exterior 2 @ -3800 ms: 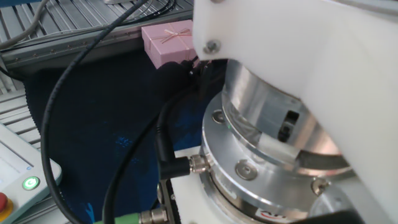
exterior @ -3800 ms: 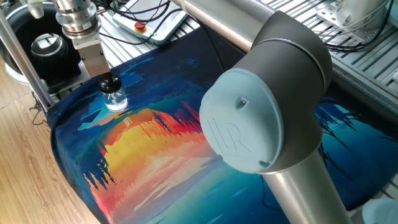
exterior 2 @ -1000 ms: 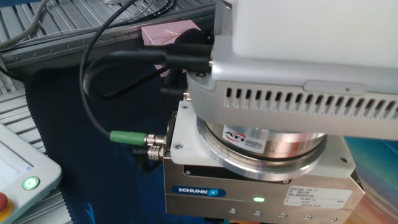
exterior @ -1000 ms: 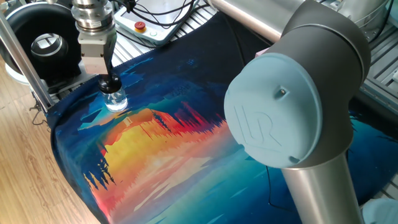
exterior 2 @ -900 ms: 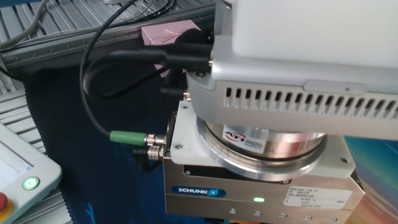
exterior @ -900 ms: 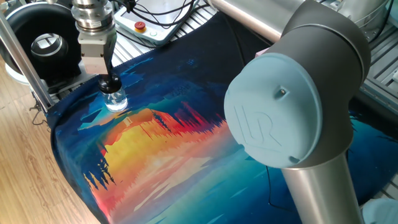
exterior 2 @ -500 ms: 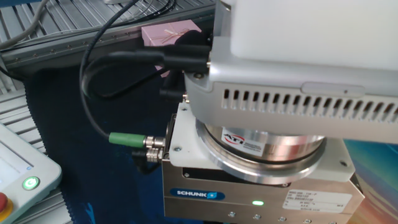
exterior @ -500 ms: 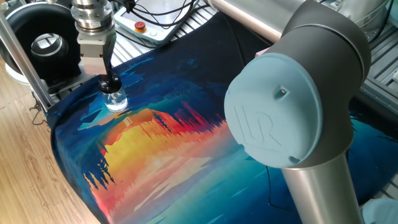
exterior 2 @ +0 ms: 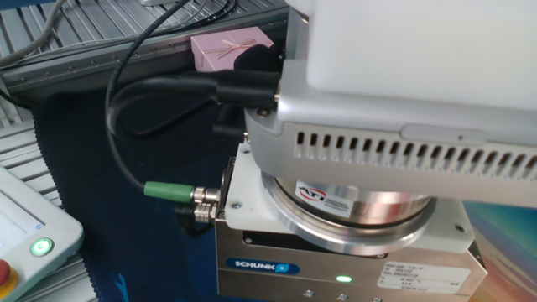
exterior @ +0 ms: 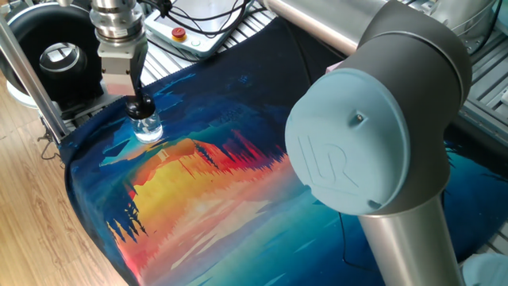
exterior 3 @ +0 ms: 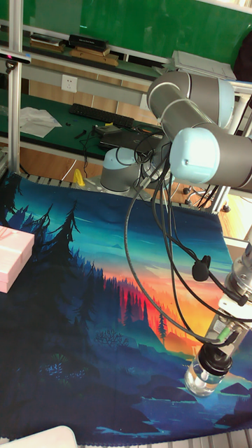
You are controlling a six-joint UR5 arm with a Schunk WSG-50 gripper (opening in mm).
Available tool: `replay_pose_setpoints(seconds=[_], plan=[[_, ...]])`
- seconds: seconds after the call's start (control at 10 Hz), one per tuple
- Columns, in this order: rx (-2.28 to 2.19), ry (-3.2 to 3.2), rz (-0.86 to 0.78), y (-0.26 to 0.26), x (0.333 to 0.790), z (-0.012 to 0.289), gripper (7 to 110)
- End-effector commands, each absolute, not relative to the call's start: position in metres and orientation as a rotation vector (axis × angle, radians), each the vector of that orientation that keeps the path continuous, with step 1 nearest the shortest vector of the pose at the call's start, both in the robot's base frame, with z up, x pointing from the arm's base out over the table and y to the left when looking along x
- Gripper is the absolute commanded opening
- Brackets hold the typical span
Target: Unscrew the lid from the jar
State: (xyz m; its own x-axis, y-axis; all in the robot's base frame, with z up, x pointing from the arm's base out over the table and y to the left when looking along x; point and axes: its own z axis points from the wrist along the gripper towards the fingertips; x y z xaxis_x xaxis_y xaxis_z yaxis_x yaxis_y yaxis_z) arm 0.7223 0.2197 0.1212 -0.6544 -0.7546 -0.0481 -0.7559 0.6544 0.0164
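Note:
The jar [exterior: 148, 129] is small, clear and squat, standing upright at the left end of the painted cloth; the tall fixed view shows the jar [exterior 3: 203, 379] near the cloth's front right corner. Its black rounded lid [exterior: 142, 106] sits on the neck. My gripper [exterior: 140, 102] reaches straight down from above and is shut on the lid [exterior 3: 215, 362]. The other fixed view is filled by the gripper's wrist body, so the fingers, lid and jar are hidden there.
A pink gift box [exterior 2: 231, 49] lies at the cloth's far side, also the pink gift box [exterior 3: 12, 259]. A large black ring device [exterior: 55, 59] and a metal frame post [exterior: 28, 75] stand close to the jar. A control pendant [exterior: 190, 30] lies behind. The arm's elbow [exterior: 373, 135] looms over the cloth.
Since 3.8 s ago the wrist has turned about its vertical axis over the lid. In the last second it still turns slightly; the jar stays in place.

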Motion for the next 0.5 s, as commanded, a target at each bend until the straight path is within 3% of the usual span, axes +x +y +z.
replay_pose_setpoints(seconds=[0.0, 0.4], plan=[[-1.25, 2.83, 0.055, 0.2207, 0.7248, 0.1218, 22], [-1.25, 2.826, 0.057, 0.2224, 0.7252, 0.1213, 22]])
